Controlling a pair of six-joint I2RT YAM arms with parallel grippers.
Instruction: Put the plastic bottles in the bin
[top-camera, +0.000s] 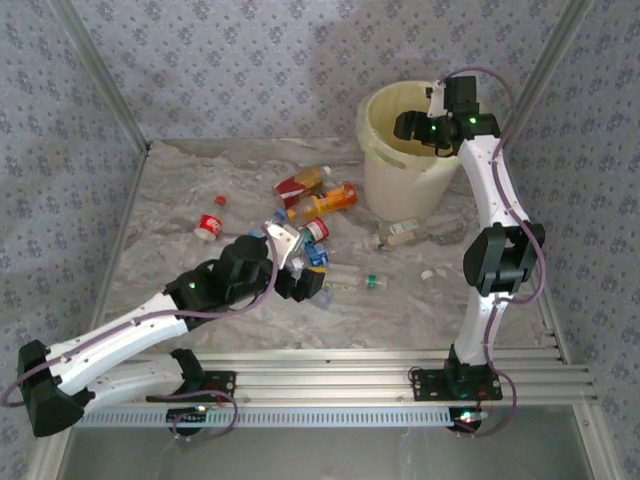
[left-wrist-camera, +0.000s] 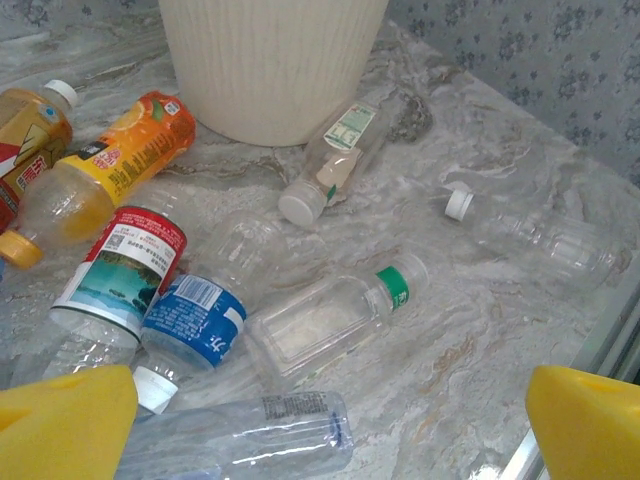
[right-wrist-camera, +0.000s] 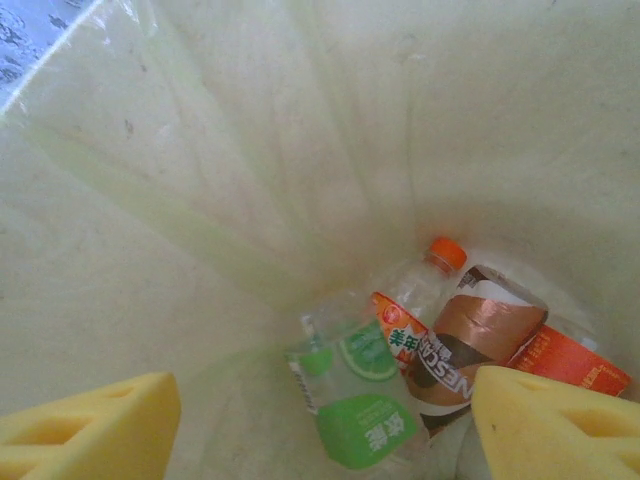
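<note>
The pale yellow bin (top-camera: 405, 150) stands at the back right. My right gripper (top-camera: 420, 128) hangs over its mouth, open and holding nothing (right-wrist-camera: 320, 440). On the bin's floor lie a green-labelled bottle (right-wrist-camera: 365, 400), an orange-capped bottle (right-wrist-camera: 420, 300) and a brown-labelled bottle (right-wrist-camera: 470, 340). My left gripper (top-camera: 300, 275) is open (left-wrist-camera: 330, 440) well over the bottle pile. A clear crushed bottle (left-wrist-camera: 240, 435) lies below its yellow fingers (left-wrist-camera: 65, 425). Beyond are a clear green-banded bottle (left-wrist-camera: 320, 325), a blue-labelled one (left-wrist-camera: 190, 325), a red-labelled one (left-wrist-camera: 120, 270) and an orange one (left-wrist-camera: 110, 165).
An amber bottle (top-camera: 303, 182) and a red-labelled bottle (top-camera: 208, 226) lie left of the bin. A white-capped clear bottle (left-wrist-camera: 330, 170) rests at the bin's foot and another (left-wrist-camera: 540, 235) near the table's right edge. Patterned walls enclose the marble table (top-camera: 200, 170).
</note>
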